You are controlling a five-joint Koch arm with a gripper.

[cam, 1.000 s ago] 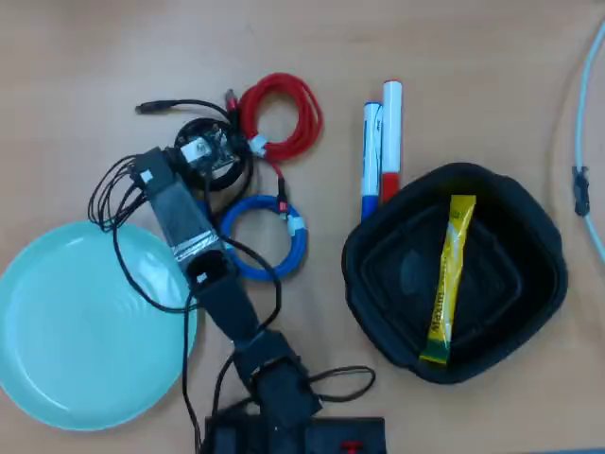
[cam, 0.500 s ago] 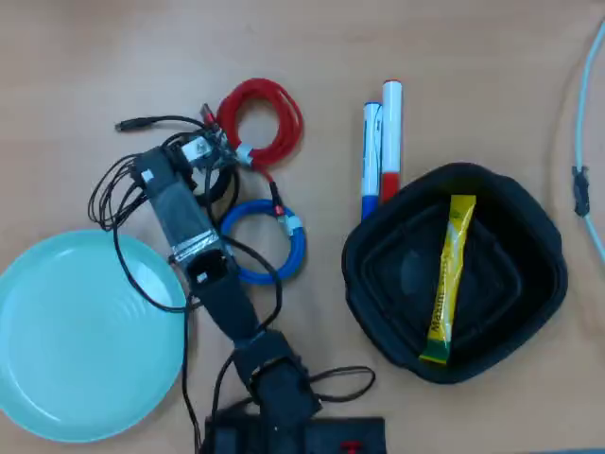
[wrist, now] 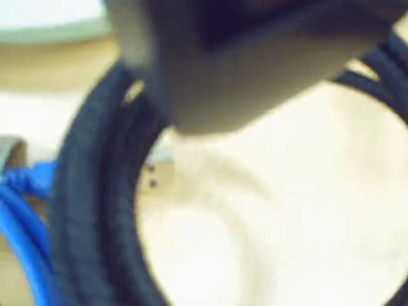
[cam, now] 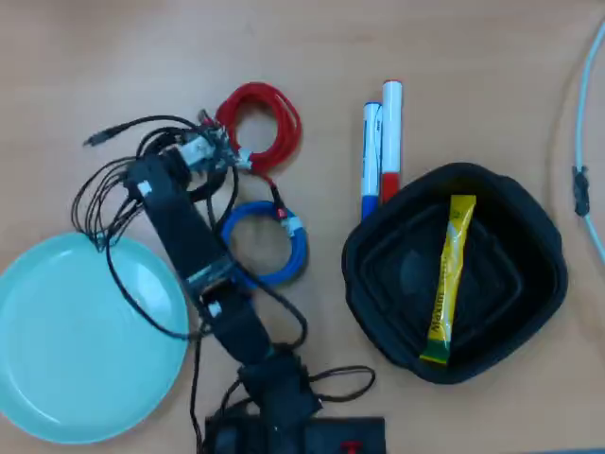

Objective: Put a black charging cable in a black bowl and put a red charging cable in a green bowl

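Observation:
In the overhead view my gripper (cam: 203, 149) is shut on the black charging cable; its tail ends in a plug (cam: 97, 139) out to the left. The wrist view shows that black coil (wrist: 95, 210) blurred and very close, hanging under one finger (wrist: 242, 83). The red charging cable (cam: 260, 118) lies coiled on the table just right of the gripper. At the lower left, under the arm's side, lies the green bowl (cam: 76, 350). The black bowl (cam: 510, 284) stands at the right, far from the gripper.
A blue cable coil (cam: 267, 242) lies beside the arm; its blue strands (wrist: 19, 217) show at the left of the wrist view. A yellow sachet (cam: 447, 284) lies in the black bowl. Two markers (cam: 380, 151) lie above it. A pale cable (cam: 584, 161) runs along the right edge.
The gripper has shifted left and slightly down, dragging the black cable with it; the plug tail swung left. The red coil was nudged left earlier and now lies still.

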